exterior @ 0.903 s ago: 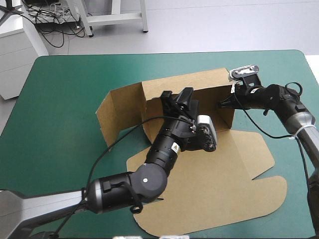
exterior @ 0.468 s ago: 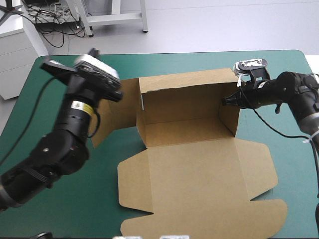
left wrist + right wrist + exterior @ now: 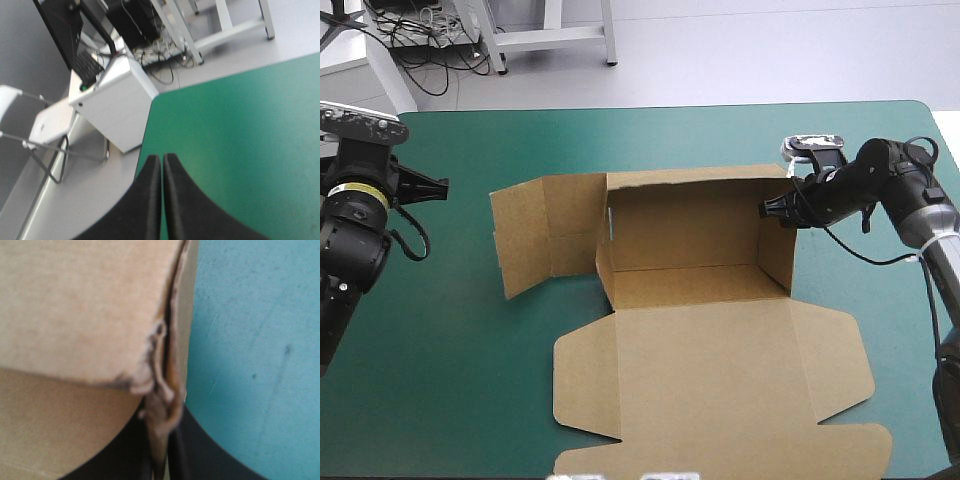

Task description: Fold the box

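My left gripper [image 3: 162, 158] has swung clear of the box [image 3: 690, 350], clenched empty; right gripper [image 3: 765, 210] pinches its right wall [image 3: 778, 245], so I reckon folding in the splayed left wall [image 3: 535, 235] is next

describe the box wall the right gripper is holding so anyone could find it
On the teal-green cover lies the brown box, its lid flat toward the near edge. At the tray's right end stands a short upright wall. It alone is pinched in the right gripper; the opposite end panel splays outward, untouched.

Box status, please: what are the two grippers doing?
Left gripper shut, empty, near table left edge. Right gripper shut on box, right wall. Lid flat; nothing in the way.
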Available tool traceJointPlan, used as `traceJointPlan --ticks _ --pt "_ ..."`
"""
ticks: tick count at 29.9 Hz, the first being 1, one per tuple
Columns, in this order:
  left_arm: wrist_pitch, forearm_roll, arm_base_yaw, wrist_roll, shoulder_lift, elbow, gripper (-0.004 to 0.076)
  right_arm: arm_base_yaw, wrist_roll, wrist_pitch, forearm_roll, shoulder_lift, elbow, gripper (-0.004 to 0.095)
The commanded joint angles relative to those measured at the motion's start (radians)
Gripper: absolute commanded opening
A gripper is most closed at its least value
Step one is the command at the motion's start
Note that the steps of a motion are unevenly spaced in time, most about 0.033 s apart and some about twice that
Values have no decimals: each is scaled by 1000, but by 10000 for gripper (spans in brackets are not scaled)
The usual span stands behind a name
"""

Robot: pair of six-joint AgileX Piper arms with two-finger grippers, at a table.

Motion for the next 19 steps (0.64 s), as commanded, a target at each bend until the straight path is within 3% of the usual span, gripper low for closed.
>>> traceJointPlan --ticks 1,4,12,16,19 --pt "-49 -165 120 119 6 -28 1 -4 -4 -41 12 25 -19 16" --pt "-37 -281 179 205 14 -28 1 -4 -26 -76 12 49 -39 88" --pt "-25 -400 202 300 48 -27 1 -4 -26 -135 2 105 -173 417" --pt "-10 -403 202 315 79 -27 1 -4 29 -70 -85 126 -318 535" --pt "8 -411 202 318 101 -27 1 -4 86 18 -193 142 -462 549"
